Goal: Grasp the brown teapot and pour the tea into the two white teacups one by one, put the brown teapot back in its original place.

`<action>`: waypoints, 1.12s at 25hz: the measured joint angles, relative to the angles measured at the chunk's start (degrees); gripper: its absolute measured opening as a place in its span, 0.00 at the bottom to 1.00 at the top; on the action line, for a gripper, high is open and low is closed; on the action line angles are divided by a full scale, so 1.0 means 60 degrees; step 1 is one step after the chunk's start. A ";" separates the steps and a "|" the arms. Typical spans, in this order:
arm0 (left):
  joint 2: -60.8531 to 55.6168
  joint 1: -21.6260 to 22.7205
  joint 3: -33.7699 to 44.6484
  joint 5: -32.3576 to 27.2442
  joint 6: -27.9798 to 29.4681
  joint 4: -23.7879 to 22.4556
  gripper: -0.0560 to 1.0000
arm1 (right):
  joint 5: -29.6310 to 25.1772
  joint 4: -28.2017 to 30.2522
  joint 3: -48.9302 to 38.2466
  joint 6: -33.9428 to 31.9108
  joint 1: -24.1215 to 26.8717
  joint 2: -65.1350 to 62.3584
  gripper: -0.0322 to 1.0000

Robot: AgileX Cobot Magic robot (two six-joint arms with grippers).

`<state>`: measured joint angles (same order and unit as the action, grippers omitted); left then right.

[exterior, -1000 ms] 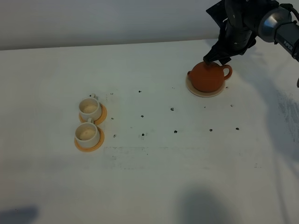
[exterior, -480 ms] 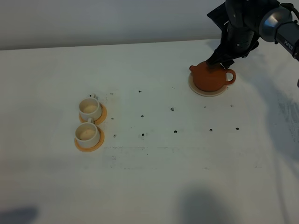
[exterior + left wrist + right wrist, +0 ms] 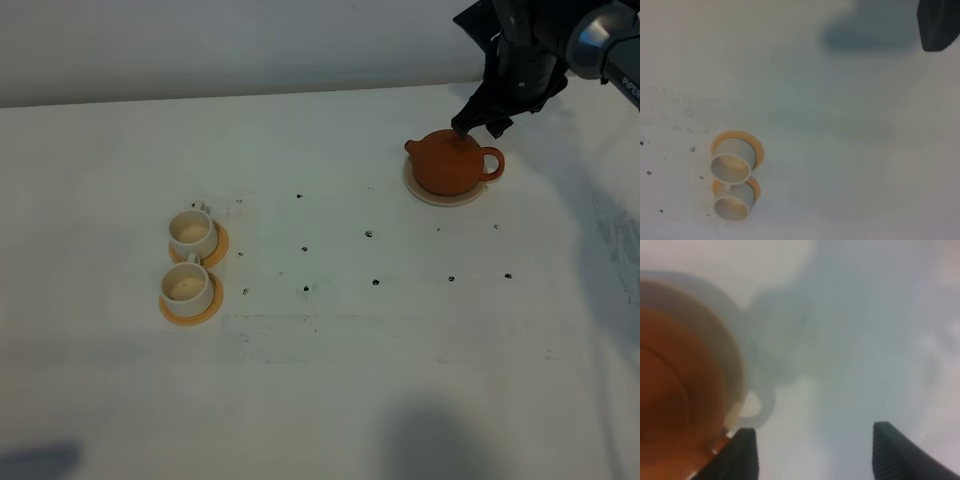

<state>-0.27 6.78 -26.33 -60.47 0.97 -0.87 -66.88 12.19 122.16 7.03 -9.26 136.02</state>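
One pot [image 3: 450, 168] is what matters, and it stands upright on its coaster [image 3: 440, 201], just below my right claw [image 3: 480, 124] and a little nearer the table's middle. That claw is spread wide with nothing between its fingers [image 3: 742, 455]. In the wrist view the pot's round shoulder lies just outside one finger, not in the gap.

The loop handle [image 3: 494, 165] sticks out on the side nearest my arm. I am drawing back from the pot now; the handle is the part thin enough to pinch. The spout [image 3: 410, 148] points away from me, toward the cups [image 3: 190, 232], so a carry across would bring it to them mouth first.

Each cup sits on its own orange saucer, and the saucers [image 3: 192, 317] lie close together, well apart from my claw, far across the table [image 3: 330, 400]. The cups look pale inside, and I cannot tell whether tea is in them.

Between pot and cups there is bare white top with only small dark specks, so the way looks free. Behind my claw the table's far edge is near and room to back off is short. Toward the cups it is wide.

Of my left claw [image 3: 938, 25] only a dark corner shows above the cups, and I cannot tell how it stands.
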 joint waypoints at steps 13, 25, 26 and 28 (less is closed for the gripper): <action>0.0000 0.0000 0.0000 0.0000 0.0000 0.0000 0.31 | 0.0230 -0.0369 -0.0842 -0.0198 0.0089 -0.0212 0.50; 0.0000 0.0000 0.0000 0.0000 0.0000 0.0000 0.31 | 0.0847 -0.0140 -0.0893 -0.0836 0.0367 -0.0542 0.50; 0.0000 0.0000 0.0000 0.0000 0.0000 0.0000 0.31 | 0.0898 -0.0150 -0.0893 -0.0917 0.0400 -0.0542 0.50; 0.0000 0.0000 0.0000 0.0000 0.0000 0.0000 0.31 | 0.1130 -0.0204 -0.0893 -0.1066 0.0448 -0.0542 0.50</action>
<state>-0.27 6.78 -26.33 -60.47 0.97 -0.87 -60.10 10.96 116.80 0.64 -6.57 132.77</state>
